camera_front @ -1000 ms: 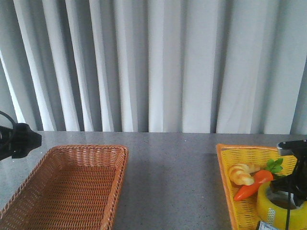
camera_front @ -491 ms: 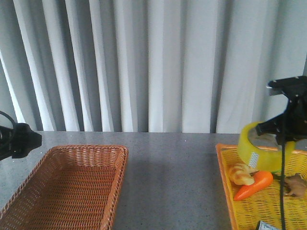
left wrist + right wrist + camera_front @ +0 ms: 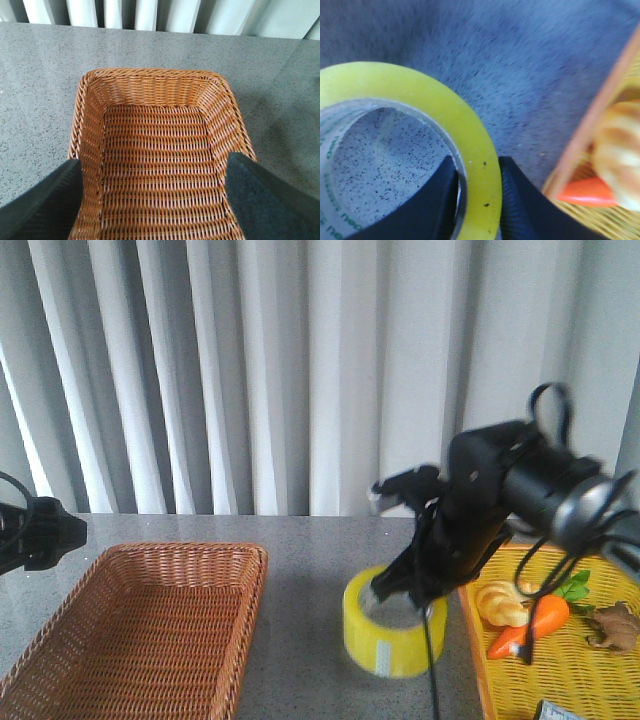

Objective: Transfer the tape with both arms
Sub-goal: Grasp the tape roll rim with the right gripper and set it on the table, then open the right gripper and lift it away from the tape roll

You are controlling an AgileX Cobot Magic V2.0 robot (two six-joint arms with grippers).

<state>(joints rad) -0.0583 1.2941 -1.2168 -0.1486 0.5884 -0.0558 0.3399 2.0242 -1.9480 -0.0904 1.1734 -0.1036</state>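
The yellow tape roll (image 3: 392, 635) sits low over the grey table between the two baskets. My right gripper (image 3: 412, 592) is shut on its wall, one finger inside the core and one outside. The right wrist view shows the tape (image 3: 427, 107) pinched between the black fingers (image 3: 517, 200), with the table seen through its white printed core. My left gripper (image 3: 152, 192) is open and empty, hovering over the brown wicker basket (image 3: 90, 115). Of the left arm, only the black end (image 3: 40, 532) shows in the front view.
The brown wicker basket (image 3: 60, 640) stands at the left. A yellow basket (image 3: 470, 570) at the right holds a bread roll (image 3: 503, 603), a toy carrot (image 3: 530, 625) and a small brown figure (image 3: 612, 625). White curtains hang behind the table.
My right arm lifted the tape out of the yellow basket, carried it left and lowered it to the table's middle. The left arm has not moved.
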